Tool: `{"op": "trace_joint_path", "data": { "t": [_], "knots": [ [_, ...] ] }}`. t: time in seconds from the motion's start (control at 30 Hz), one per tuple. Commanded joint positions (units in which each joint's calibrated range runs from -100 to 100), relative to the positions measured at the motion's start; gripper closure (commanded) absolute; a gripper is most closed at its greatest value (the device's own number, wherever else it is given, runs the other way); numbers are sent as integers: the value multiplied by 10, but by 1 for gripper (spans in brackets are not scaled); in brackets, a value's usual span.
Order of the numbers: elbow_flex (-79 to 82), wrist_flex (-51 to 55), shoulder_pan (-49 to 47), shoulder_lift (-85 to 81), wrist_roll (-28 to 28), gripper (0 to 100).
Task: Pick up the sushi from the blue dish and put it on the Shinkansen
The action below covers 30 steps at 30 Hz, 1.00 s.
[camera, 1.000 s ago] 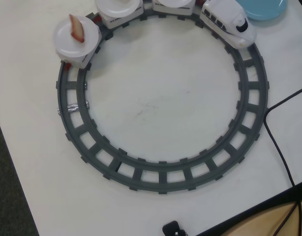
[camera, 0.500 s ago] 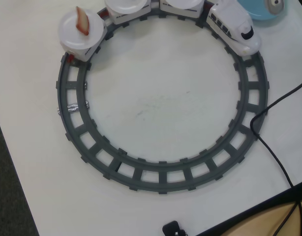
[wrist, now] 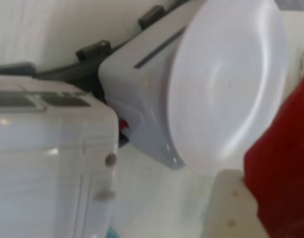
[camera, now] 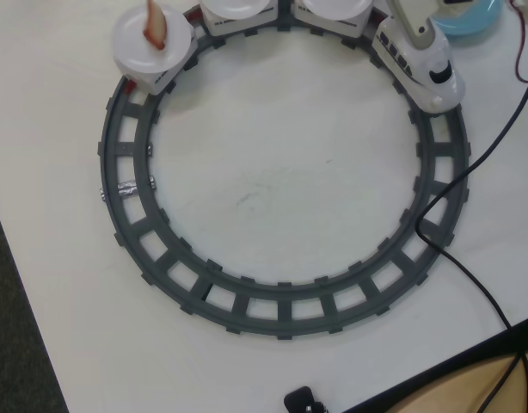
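In the wrist view the red sushi fills the right edge, pressed against my pale finger; my gripper is shut on it. It hangs just beside a round white plate on a train car. In the overhead view the white Shinkansen stands on the track's top right, its cars running left along the top. My arm reaches over it from the top edge. The blue dish lies partly out of view at the top right. The sushi is hidden in the overhead view.
The grey ring track fills the table's middle. A reddish-brown-and-white strip stands on the leftmost car's plate. A black cable crosses the track at the right. The table ends at the left and the bottom right.
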Motion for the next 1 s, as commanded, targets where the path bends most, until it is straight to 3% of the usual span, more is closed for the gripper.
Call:
{"op": "trace_joint_path", "data": {
  "t": [0.0,0.97],
  "knots": [
    [-71,-9,-9,30,2,98],
    [-68,23,14,86,3,98]
  ]
}}
